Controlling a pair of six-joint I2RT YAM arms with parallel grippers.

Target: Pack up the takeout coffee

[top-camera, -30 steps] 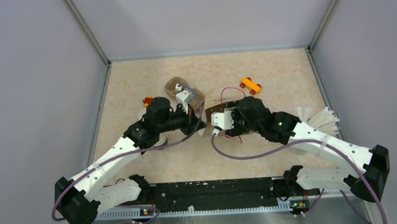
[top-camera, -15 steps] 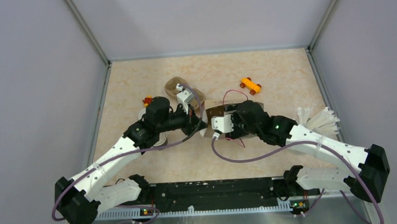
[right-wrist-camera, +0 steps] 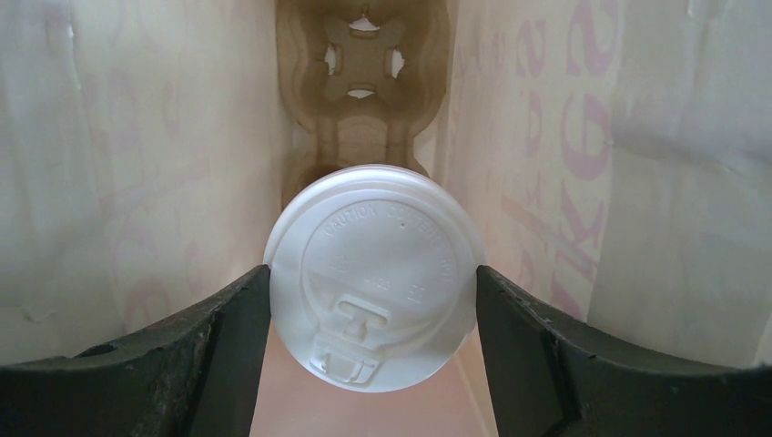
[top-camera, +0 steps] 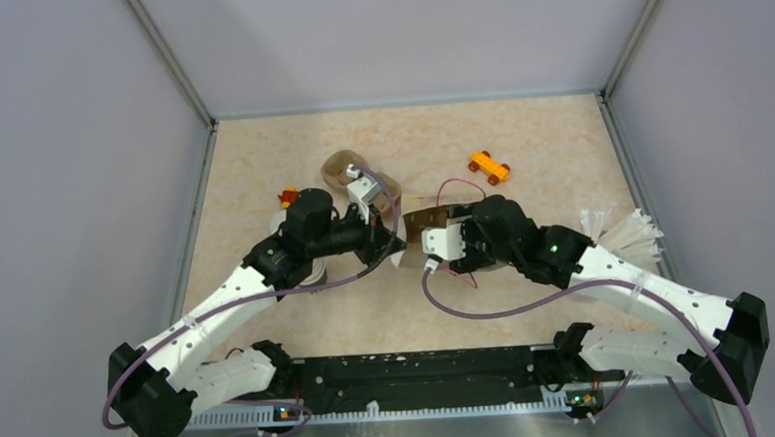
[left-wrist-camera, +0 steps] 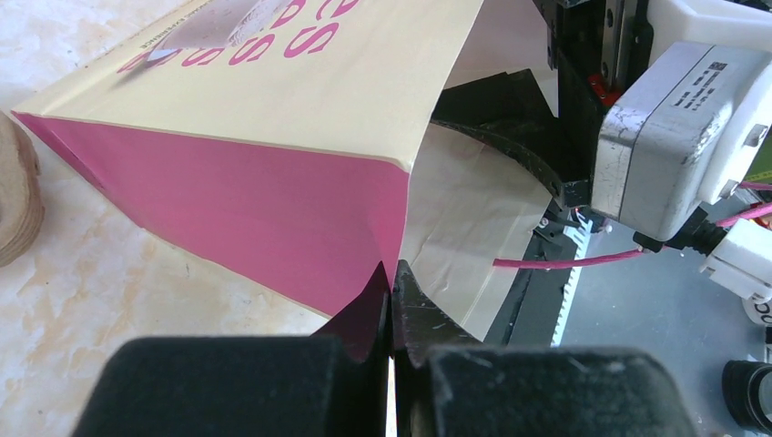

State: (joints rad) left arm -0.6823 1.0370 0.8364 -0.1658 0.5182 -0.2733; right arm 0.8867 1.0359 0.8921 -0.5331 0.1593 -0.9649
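The takeout coffee point(right-wrist-camera: 373, 273), a white cup seen lid-on from above, sits between my right gripper's point(right-wrist-camera: 373, 278) two black fingers, which press on both sides of its lid. It hangs inside a cream and pink paper bag point(right-wrist-camera: 564, 164), above a brown cardboard cup carrier point(right-wrist-camera: 364, 55) at the bag's bottom. My left gripper point(left-wrist-camera: 393, 273) is shut on the edge of the bag's mouth point(left-wrist-camera: 273, 91), holding it open. In the top view the bag point(top-camera: 415, 205) lies between both grippers and hides the cup.
A second brown carrier point(top-camera: 341, 166) lies behind the left wrist. A white cup point(top-camera: 282, 222) and a small red toy point(top-camera: 288, 196) sit at the left. An orange toy car point(top-camera: 489, 166) lies at the back right. A cup of white sticks point(top-camera: 625, 231) stands at the right.
My right arm has shifted slightly right and towards the near edge, still at the bag's mouth. My left arm and the bag have barely moved.
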